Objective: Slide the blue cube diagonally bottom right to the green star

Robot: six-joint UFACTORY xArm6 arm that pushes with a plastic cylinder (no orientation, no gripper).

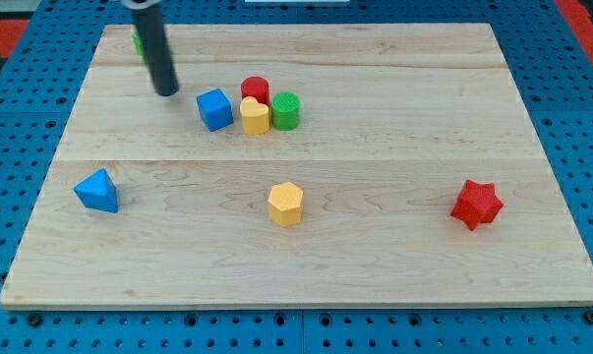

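The blue cube (214, 109) sits on the wooden board (394, 147), left of centre in the upper part. My tip (166, 92) is just to the upper left of the cube, a small gap apart from it. A green block (137, 41) shows at the view's top left, mostly hidden behind the rod, so its shape cannot be made out. A green cylinder-like block (285, 111) stands to the right of the blue cube, with a yellow block (255, 116) between them. The yellow block is just off the cube's right side.
A red cylinder (256, 90) stands just above the yellow block. A blue triangular block (97, 191) lies at the left. A yellow hexagonal block (286, 204) lies at the lower centre. A red star (476, 204) lies at the right.
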